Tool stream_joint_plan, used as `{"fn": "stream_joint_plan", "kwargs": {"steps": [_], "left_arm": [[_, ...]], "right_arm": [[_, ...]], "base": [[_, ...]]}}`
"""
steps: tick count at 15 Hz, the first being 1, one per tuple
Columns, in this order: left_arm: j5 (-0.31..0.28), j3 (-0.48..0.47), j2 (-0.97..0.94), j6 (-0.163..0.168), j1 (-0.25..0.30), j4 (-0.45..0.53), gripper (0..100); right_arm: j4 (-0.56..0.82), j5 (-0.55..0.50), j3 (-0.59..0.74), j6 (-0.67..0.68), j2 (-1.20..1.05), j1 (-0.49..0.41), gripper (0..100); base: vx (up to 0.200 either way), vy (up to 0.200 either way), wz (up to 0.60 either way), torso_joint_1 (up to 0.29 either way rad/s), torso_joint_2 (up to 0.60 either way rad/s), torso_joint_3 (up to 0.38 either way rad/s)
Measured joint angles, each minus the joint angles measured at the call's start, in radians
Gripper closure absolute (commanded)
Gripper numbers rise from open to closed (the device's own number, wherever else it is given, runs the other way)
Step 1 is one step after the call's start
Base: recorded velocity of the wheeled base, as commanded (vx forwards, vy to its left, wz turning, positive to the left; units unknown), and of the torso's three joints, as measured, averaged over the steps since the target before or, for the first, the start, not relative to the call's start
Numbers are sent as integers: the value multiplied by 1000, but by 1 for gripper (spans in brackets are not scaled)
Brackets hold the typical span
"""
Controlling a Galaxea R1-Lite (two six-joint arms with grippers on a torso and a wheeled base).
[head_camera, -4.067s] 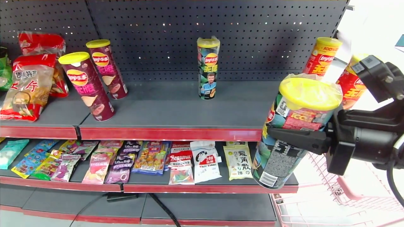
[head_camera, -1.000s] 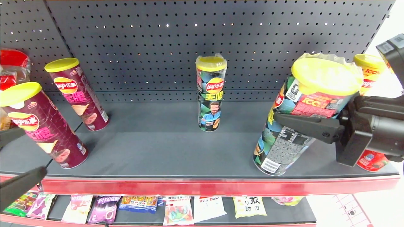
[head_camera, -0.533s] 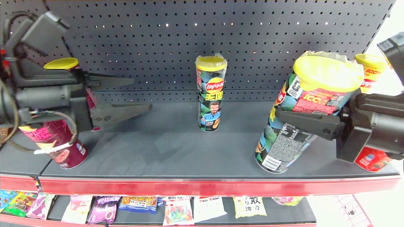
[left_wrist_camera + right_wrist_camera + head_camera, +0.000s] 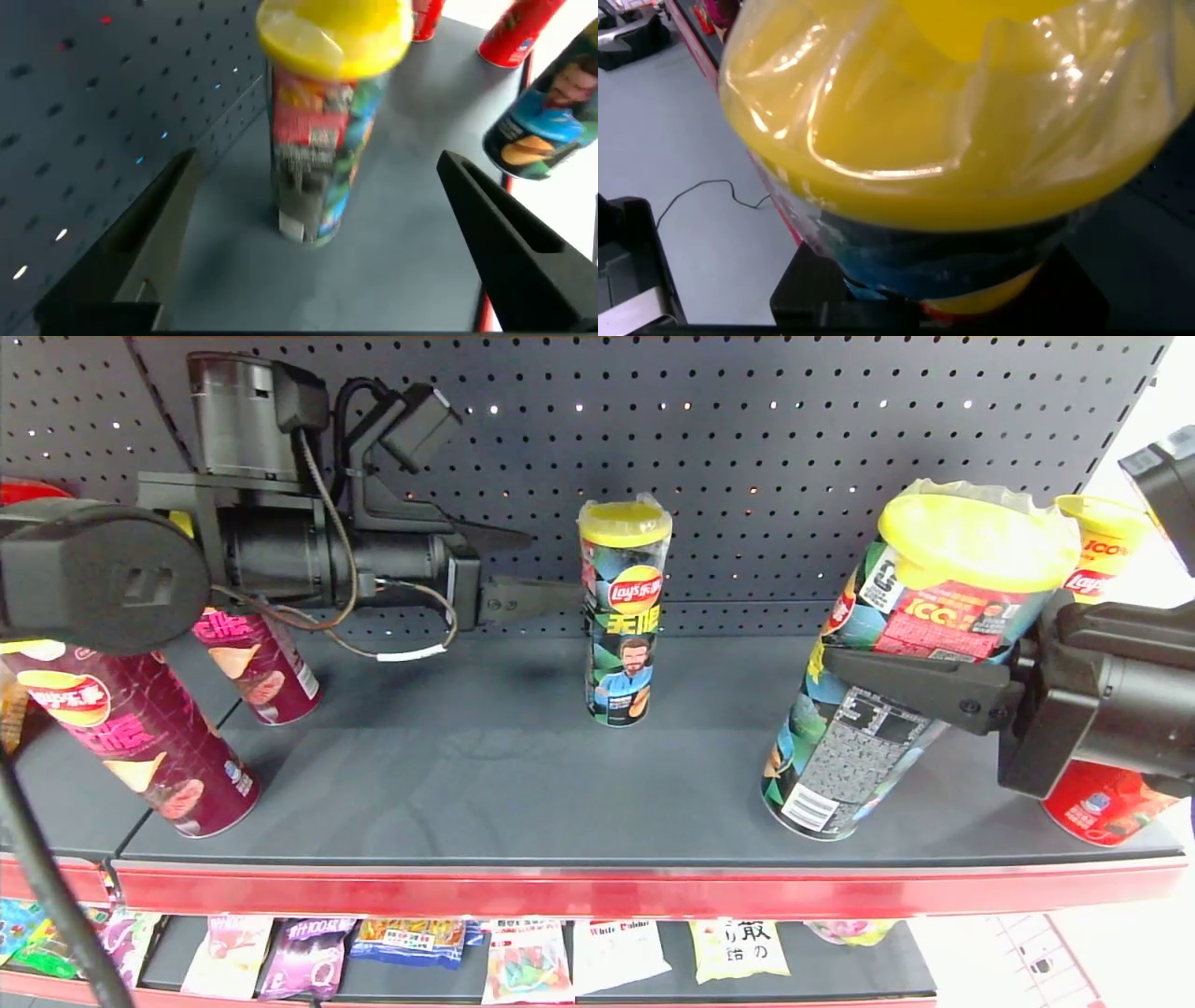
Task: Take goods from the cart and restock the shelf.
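A tall chip can (image 4: 624, 616) with a yellow lid and blue-green label stands upright at the back middle of the upper shelf (image 4: 485, 784). My left gripper (image 4: 557, 563) is open just left of its upper half; in the left wrist view the same can (image 4: 318, 140) stands between the spread fingers (image 4: 140, 243) of the left gripper (image 4: 318, 159). My right gripper (image 4: 873, 644) is shut on a second, similar can (image 4: 934, 607), tilted, with its base near the shelf's front right. Its plastic-wrapped yellow lid (image 4: 952, 121) is close in the right wrist view.
Two maroon cans (image 4: 140, 747) (image 4: 257, 663) stand at the shelf's left. Red cans (image 4: 1106, 798) (image 4: 1102, 551) stand behind my right gripper. The pegboard (image 4: 747, 476) backs the shelf, and a red lip (image 4: 607, 891) edges its front. Snack bags (image 4: 523, 957) lie on the lower shelf.
My left arm swung in from the left and up, its open gripper now beside the middle can. The right gripper nudged the held can slightly up and inward. The camera rose earlier.
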Motion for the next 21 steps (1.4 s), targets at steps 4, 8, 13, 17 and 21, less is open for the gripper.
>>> {"fn": "stream_joint_plan", "kwargs": {"steps": [4, 8, 13, 17, 21], "left_arm": [[6, -58, 79, -1, -43, 1, 0], [21, -133, 142, -4, -66, 3, 0], [49, -167, 186, -20, -96, 3, 0], [76, -217, 222, -30, -111, 3, 0], [105, -238, 254, -32, -133, 2, 100]], "right_arm": [[0, 1, 0, 4, -1, -9, 100], [0, 1, 3, 7, -2, -12, 100], [0, 1, 6, 7, -2, -18, 100], [0, 1, 6, 7, -2, -23, 100], [0, 1, 6, 7, -6, -38, 100]], "base": [[0, 0, 0, 0, 0, 0], [0, 0, 0, 0, 0, 0], [0, 0, 0, 0, 0, 0], [0, 0, 0, 0, 0, 0], [0, 0, 0, 0, 0, 0]]}}
